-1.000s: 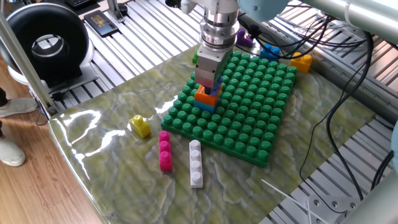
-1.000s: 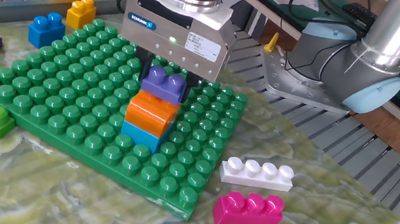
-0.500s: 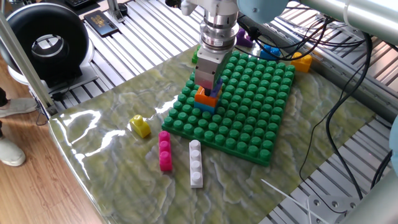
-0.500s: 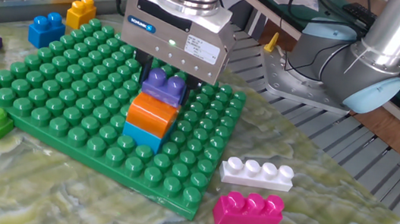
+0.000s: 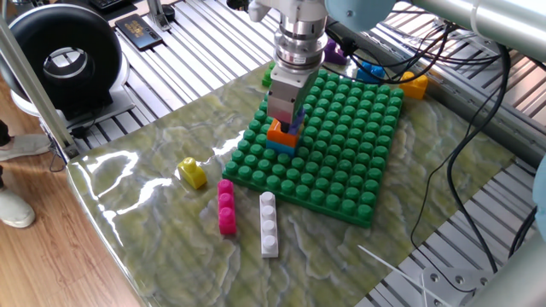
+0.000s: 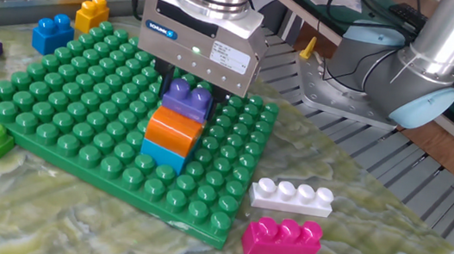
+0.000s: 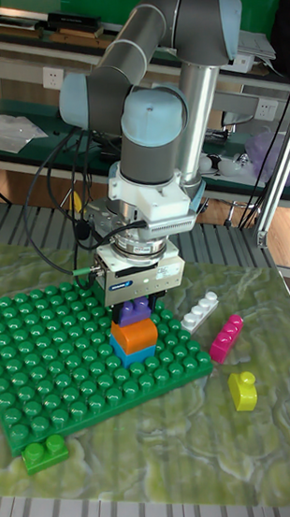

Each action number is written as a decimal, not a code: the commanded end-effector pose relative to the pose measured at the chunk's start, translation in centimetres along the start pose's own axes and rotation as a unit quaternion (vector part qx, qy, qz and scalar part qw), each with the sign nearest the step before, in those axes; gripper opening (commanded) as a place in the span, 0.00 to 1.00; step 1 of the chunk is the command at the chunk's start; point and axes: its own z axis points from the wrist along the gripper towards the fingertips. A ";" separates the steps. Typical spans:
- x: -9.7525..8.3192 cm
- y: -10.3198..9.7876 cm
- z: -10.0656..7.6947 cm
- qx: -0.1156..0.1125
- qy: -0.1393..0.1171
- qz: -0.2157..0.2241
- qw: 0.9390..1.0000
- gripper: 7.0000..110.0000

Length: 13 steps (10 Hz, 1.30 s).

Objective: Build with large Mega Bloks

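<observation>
Purple block [image 6: 187,100] is seen between the fingers [image 6: 169,79], seated atop the orange block [image 6: 173,130] and blue block [image 6: 161,154] on the baseplate [image 6: 56,106]; whether it is gripped cannot be told.

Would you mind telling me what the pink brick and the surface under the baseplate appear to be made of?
The pink brick looks like moulded plastic, glossy, with highlights on its studs. The surface looks like a marbled green vinyl sheet; its glare suggests a smooth finish, though the material is uncertain.
</observation>
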 end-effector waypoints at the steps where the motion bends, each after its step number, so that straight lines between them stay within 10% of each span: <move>1: 0.0 0.1 0.1 -0.009 -0.002 0.001 1.000 0.00; 13: -0.4 0.5 0.7 -0.023 0.001 0.008 1.000 0.00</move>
